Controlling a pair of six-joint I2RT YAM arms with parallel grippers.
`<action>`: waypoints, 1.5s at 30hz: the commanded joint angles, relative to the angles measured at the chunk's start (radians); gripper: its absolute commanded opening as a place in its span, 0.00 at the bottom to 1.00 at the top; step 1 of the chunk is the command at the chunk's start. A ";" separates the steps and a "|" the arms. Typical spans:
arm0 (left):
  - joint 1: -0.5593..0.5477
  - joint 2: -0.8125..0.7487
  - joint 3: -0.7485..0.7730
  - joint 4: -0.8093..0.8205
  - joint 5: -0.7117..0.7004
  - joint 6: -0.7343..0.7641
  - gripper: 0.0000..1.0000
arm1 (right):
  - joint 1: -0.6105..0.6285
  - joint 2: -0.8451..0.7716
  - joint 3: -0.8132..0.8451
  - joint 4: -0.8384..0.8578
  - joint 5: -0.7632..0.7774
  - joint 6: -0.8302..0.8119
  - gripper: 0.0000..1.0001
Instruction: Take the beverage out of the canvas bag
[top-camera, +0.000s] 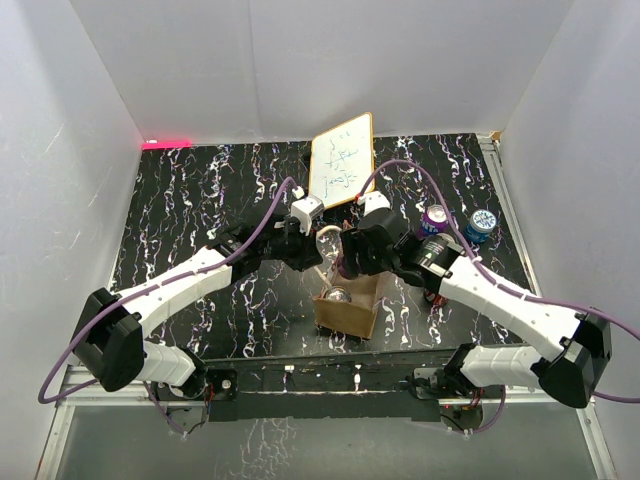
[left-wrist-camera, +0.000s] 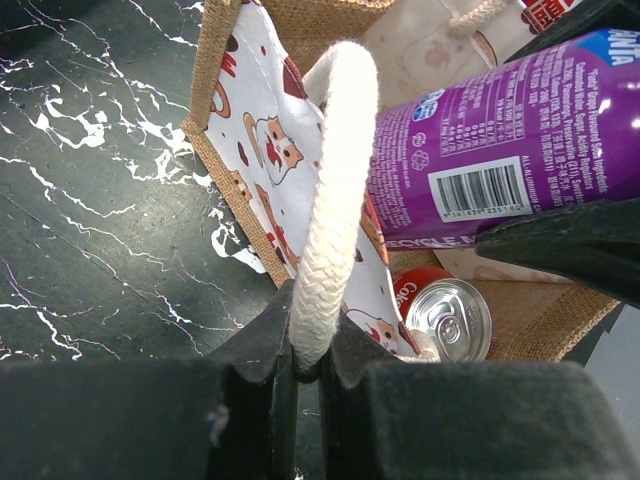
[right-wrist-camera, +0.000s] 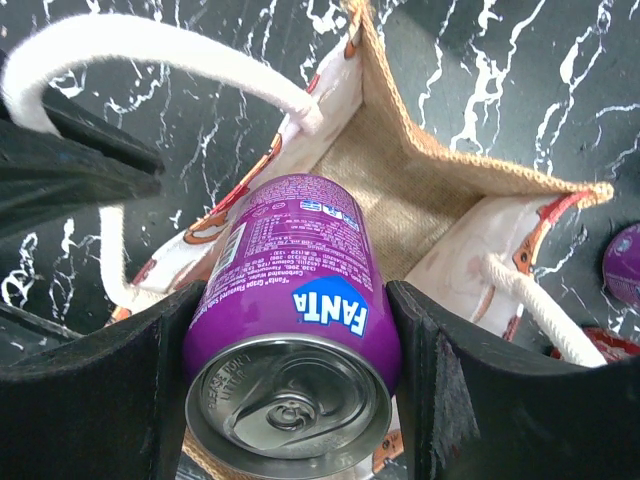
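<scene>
purple can (right-wrist-camera: 290, 330) in right gripper (right-wrist-camera: 295, 295), over canvas bag (right-wrist-camera: 400, 170)

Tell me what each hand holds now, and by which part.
The left hand pinches one whitish rope handle of the canvas bag; the right hand grips the purple Fanta can by its sides.

The white-and-black left arm (top-camera: 190, 275) stretched from its base inward to the centre, and its black two-finger left gripper (left-wrist-camera: 308, 335) was pinched tight on a whitish braided rope handle (left-wrist-camera: 335, 180). The matching right arm (top-camera: 500, 295) reached in from the opposite side with its wrist angled down. Its black right gripper (right-wrist-camera: 290, 305) was clamped on both sides of a purple soda can (right-wrist-camera: 290, 240).
</scene>
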 joint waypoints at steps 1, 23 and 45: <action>0.000 -0.020 0.022 -0.012 0.029 0.001 0.00 | 0.003 0.017 0.092 0.194 0.024 0.013 0.08; 0.000 -0.007 0.024 -0.016 0.016 0.005 0.00 | 0.003 -0.128 0.304 0.161 0.270 -0.073 0.08; 0.001 0.000 0.024 -0.014 0.011 0.006 0.00 | -0.298 -0.102 0.237 -0.028 0.649 -0.063 0.07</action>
